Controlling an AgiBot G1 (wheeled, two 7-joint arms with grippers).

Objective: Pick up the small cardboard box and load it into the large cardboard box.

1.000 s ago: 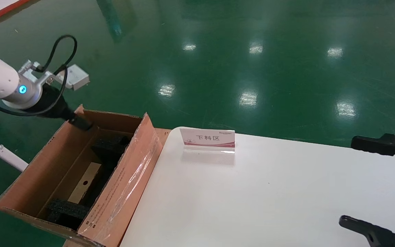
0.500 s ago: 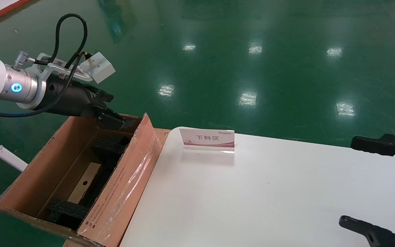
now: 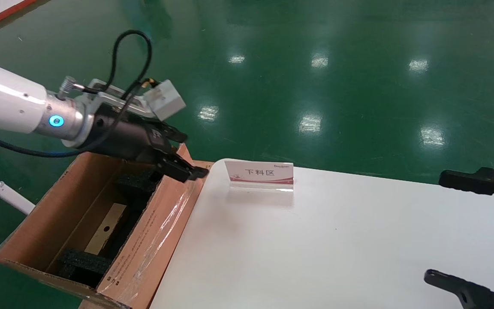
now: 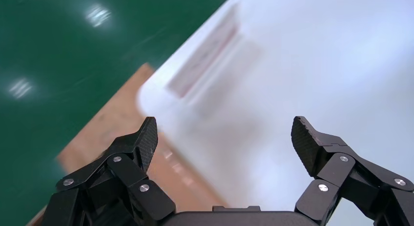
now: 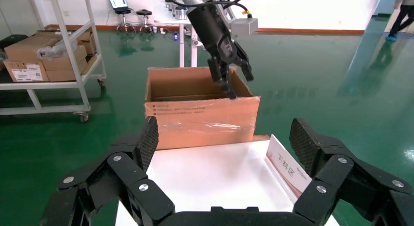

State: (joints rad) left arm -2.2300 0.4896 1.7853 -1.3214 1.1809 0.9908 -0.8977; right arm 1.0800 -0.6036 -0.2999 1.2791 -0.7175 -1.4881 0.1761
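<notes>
The large cardboard box (image 3: 79, 214) stands left of the white table (image 3: 324, 244), flaps up, with a clear-taped flap (image 3: 161, 231) and black foam blocks (image 3: 86, 264) inside. The small cardboard box (image 3: 106, 227) lies inside it between the foam blocks, its tan top with a round hole showing. My left gripper (image 3: 189, 171) is open and empty above the far end of the taped flap, at the table's corner; in its wrist view (image 4: 224, 131) only flap and table show between the fingers. My right gripper (image 3: 435, 226) is open and empty at the table's right edge.
A white and red sign placard (image 3: 260, 174) stands at the table's far edge, close to my left gripper. In the right wrist view the large box (image 5: 200, 113) and my left gripper (image 5: 232, 77) show beyond the table. Green floor lies around; a shelf cart (image 5: 49, 65) stands beyond.
My left gripper has risen from the large box's far left corner and swung right across the box to the taped flap's far end. The right arm has not moved.
</notes>
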